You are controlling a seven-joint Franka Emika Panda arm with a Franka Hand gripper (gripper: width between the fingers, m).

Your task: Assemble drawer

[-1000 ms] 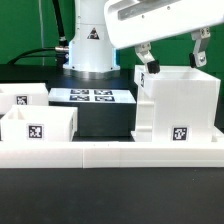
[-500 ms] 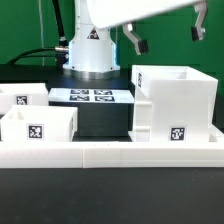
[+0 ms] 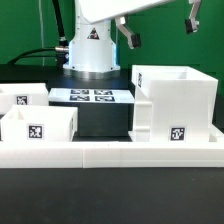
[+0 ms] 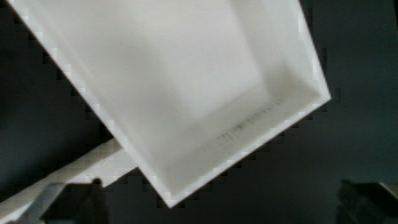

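Note:
The drawer's big white casing [image 3: 175, 105] stands upright on the exterior view's right, with a marker tag on its front. It fills much of the wrist view [image 4: 178, 80], seen from above. Two small white trays [image 3: 22, 98] [image 3: 38, 125] with tags sit on the exterior view's left. My gripper [image 3: 158, 28] hangs well above the casing, open and empty, with its dark fingers [image 3: 127, 35] spread wide. In the wrist view the gripper [image 4: 222, 197] holds nothing, and only the finger edges show at the frame's corners.
The marker board [image 3: 88, 96] lies flat in front of the robot base [image 3: 90, 50]. A long low white wall [image 3: 110, 152] runs across the front of the table. Black cables lie at the back left over a green backdrop.
The gripper has risen from just above the casing's top rim to near the top of the exterior view, staying open. The casing has shifted slightly left; the trays have not moved.

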